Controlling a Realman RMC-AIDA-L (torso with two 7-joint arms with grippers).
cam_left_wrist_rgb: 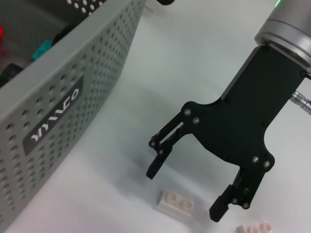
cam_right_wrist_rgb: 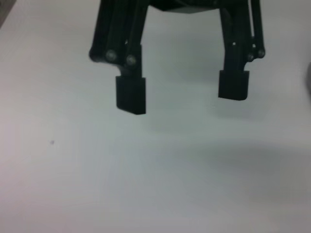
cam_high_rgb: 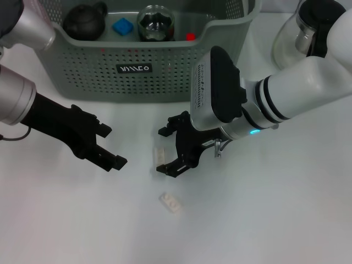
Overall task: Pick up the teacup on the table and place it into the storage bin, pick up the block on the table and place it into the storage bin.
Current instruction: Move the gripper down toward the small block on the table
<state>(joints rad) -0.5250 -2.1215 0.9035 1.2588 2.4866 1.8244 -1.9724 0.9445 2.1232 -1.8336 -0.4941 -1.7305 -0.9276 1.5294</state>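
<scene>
The grey-green storage bin [cam_high_rgb: 99, 60] stands at the back; it also shows in the left wrist view [cam_left_wrist_rgb: 53, 111]. Inside it are a round glass teacup [cam_high_rgb: 155, 23], a blue block [cam_high_rgb: 123, 26], a small red block [cam_high_rgb: 190, 37] and a dark teapot [cam_high_rgb: 85, 22]. Two white blocks lie on the table: one [cam_high_rgb: 160, 154] between the open fingers of my right gripper [cam_high_rgb: 163, 150], the other [cam_high_rgb: 171, 202] nearer me. In the left wrist view the right gripper [cam_left_wrist_rgb: 184, 191] hovers just above the first block [cam_left_wrist_rgb: 175, 204]. My left gripper [cam_high_rgb: 111, 146] is open and empty to the left.
A glass teapot [cam_high_rgb: 297, 33] stands at the back right, beside the bin and behind my right arm. The second white block also shows at the edge of the left wrist view [cam_left_wrist_rgb: 252, 228]. The right wrist view shows only its open fingers [cam_right_wrist_rgb: 130, 94] over the white table.
</scene>
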